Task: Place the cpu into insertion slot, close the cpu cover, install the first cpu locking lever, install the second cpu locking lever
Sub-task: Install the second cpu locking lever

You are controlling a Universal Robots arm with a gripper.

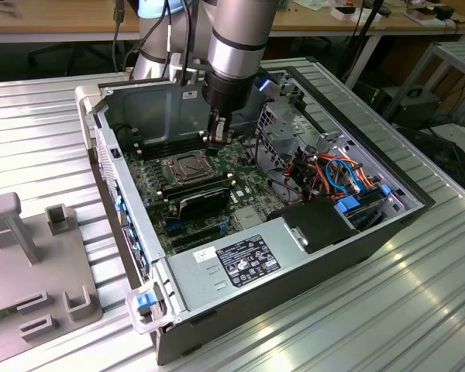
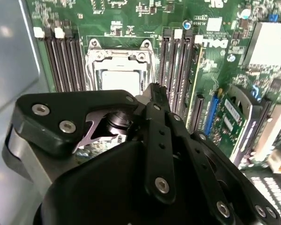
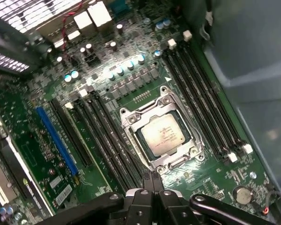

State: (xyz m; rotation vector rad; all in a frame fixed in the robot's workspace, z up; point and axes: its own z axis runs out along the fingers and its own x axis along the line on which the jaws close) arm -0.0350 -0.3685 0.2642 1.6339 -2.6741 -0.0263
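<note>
The cpu [image 3: 162, 135], a silver-grey square chip, lies flat in the insertion slot [image 3: 127, 123] on the green motherboard. The cpu cover [image 3: 147, 106], a thin metal frame, is down around it. In the exterior view the socket [image 1: 187, 167] sits at the middle of the open computer case. My gripper [image 3: 149, 180] hangs just above the board beside the socket, apart from the cpu, with its black fingers together and nothing between them. It also shows in the second wrist view as the gripper [image 2: 155, 90] and in the exterior view as the gripper [image 1: 215, 146]. I cannot tell how the locking levers stand.
Long black memory slots [image 3: 203, 101] flank the socket on both sides. A black finned block [image 1: 205, 200] lies near the socket, a labelled power supply [image 1: 244, 260] in front. Cables and a drive cage [image 1: 333, 174] fill the exterior view's right. A grey fixture [image 1: 31, 256] stands outside the case.
</note>
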